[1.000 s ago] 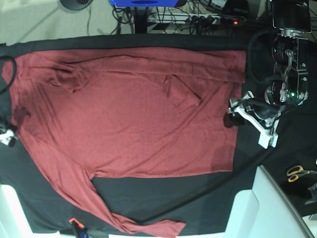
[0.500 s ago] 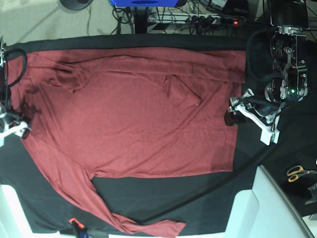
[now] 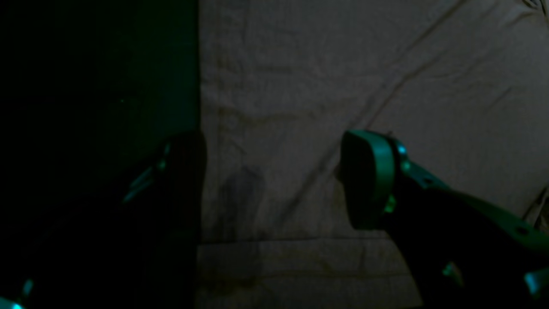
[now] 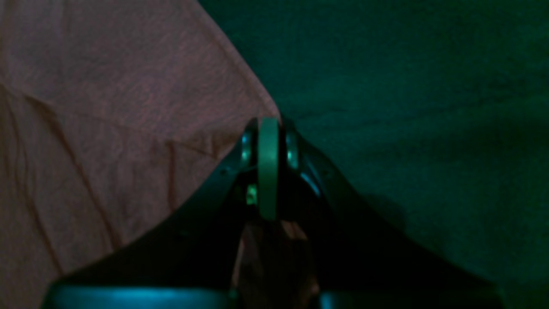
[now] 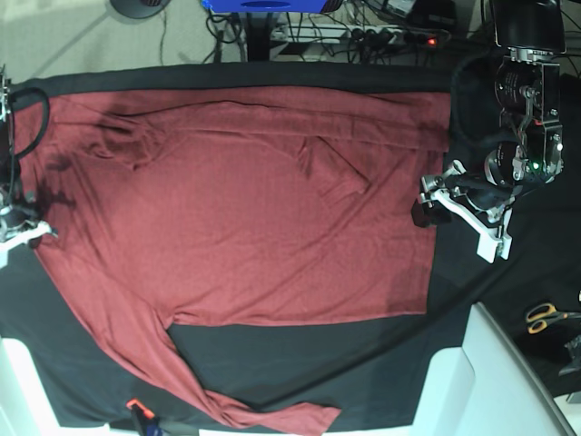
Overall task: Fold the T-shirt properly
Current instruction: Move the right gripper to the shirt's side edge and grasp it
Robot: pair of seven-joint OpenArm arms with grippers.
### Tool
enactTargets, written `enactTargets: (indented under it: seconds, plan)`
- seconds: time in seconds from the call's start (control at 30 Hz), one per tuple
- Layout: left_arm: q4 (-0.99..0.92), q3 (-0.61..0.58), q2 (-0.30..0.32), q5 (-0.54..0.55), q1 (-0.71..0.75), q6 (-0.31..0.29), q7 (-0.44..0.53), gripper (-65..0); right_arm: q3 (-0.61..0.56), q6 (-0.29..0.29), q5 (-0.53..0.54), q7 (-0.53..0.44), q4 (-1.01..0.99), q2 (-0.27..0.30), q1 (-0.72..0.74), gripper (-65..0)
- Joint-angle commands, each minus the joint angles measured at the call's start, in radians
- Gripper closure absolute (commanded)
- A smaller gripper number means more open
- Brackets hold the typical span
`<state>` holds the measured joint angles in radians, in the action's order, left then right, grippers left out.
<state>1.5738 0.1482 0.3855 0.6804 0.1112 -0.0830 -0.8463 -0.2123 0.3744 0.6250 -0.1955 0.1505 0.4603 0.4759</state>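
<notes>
The brick-red T-shirt [image 5: 245, 209] lies spread flat on the black table cloth [image 5: 300, 359], with one long sleeve [image 5: 136, 350] trailing toward the front edge. My left gripper [image 5: 423, 203] hovers open over the shirt's right edge. In the left wrist view its fingers [image 3: 369, 180] straddle the fabric [image 3: 343, 77], one at the border with the black cloth. My right gripper [image 5: 34, 230] is at the shirt's left edge. The right wrist view shows it [image 4: 269, 124] shut on the T-shirt [image 4: 107, 107] right at the edge, and creases run toward the tips.
Yellow-handled scissors [image 5: 545, 316] lie at the far right. White blocks stand at the front right [image 5: 495, 381] and front left [image 5: 18, 381]. An orange-tipped tool [image 5: 138, 411] sits at the front edge. Cables and a power strip [image 5: 363, 36] run behind the table.
My right arm came in from the left edge to the shirt's border and its jaws went from open to shut on the fabric. The left gripper hardly moved.
</notes>
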Motion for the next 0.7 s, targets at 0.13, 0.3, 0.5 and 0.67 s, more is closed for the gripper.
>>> enactTargets:
  seconds: [0.13, 0.3, 0.5, 0.67]
  plan:
    - [0.015, 0.008, 0.013, 0.005, -0.008, -0.005, 0.017, -46.2, 0.004, -0.001, 0.008, -0.029, 0.013, 0.024, 0.025, 0.0]
    - [0.015, 0.008, 0.013, 0.005, -0.008, -0.005, 0.017, -46.2, 0.007, -0.001, 0.011, -0.026, 0.105, 0.032, -0.026, 0.0]
    - [0.015, 0.008, 0.013, 0.005, -0.009, -0.005, 0.017, -46.2, 0.011, -0.002, 0.014, -0.019, 0.248, 0.042, -0.128, 0.0]
    - [0.015, 0.008, 0.013, 0.005, -0.012, -0.005, 0.017, -46.2, 0.142, -0.002, 0.011, 0.043, 0.327, 0.044, -0.190, 0.0]
